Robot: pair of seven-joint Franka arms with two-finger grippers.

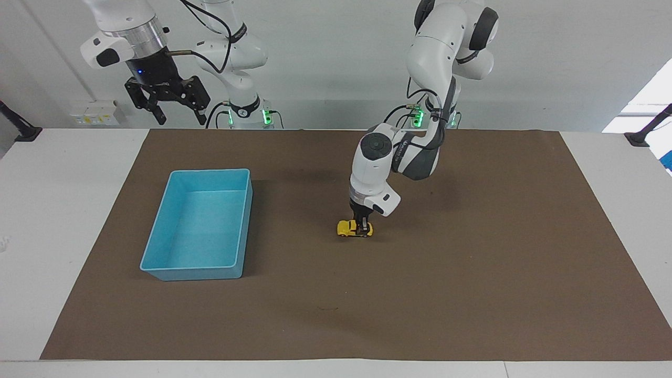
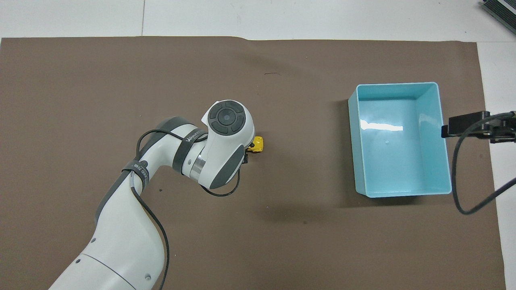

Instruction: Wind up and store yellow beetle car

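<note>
Yellow beetle car (image 1: 354, 229) sits mid-surface on the brown mat, long axis 3–9 o'clock in the facing view, clenched by the left end effector (image 1: 361, 230). Right end effector (image 1: 177, 116) waits released, high above the blue bin (image 1: 157, 263).

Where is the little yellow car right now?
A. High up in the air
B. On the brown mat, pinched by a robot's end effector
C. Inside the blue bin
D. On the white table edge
B: the car sits on the brown mat with the left end effector shut on it; the bin holds nothing.
</note>
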